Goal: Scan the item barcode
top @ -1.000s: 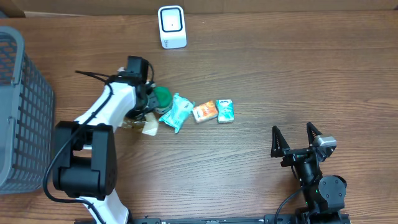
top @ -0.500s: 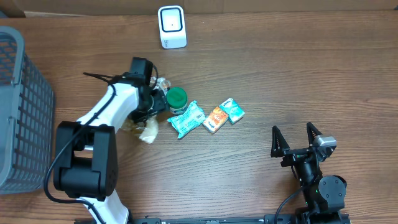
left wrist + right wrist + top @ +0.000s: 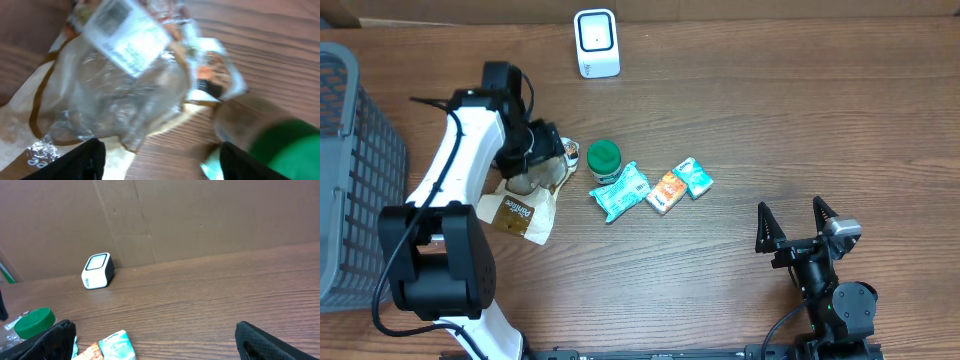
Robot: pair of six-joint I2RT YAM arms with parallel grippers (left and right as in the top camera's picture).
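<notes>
The item, a crinkled bag of clear plastic and tan paper [image 3: 523,205], lies on the table left of centre. Its white printed label [image 3: 124,33] shows blurred at the top of the left wrist view. My left gripper [image 3: 548,152] hovers over the bag's upper end. That gripper [image 3: 160,162] is open, with only bare table and the bag's edge between its fingers. The white scanner [image 3: 596,43] stands upright at the back of the table and is also seen as the scanner [image 3: 97,271]. My right gripper [image 3: 798,226] rests open at the front right, empty [image 3: 165,347].
A green-lidded jar [image 3: 605,160] stands just right of the left gripper. A teal packet [image 3: 618,190], an orange packet [image 3: 667,190] and a small teal packet [image 3: 694,177] lie in a row beside it. A grey mesh basket [image 3: 350,170] fills the left edge.
My left gripper went from shut to open and drew back up and left. The bag it gripped now lies spread on the table. The jar and packets were nudged right earlier.
</notes>
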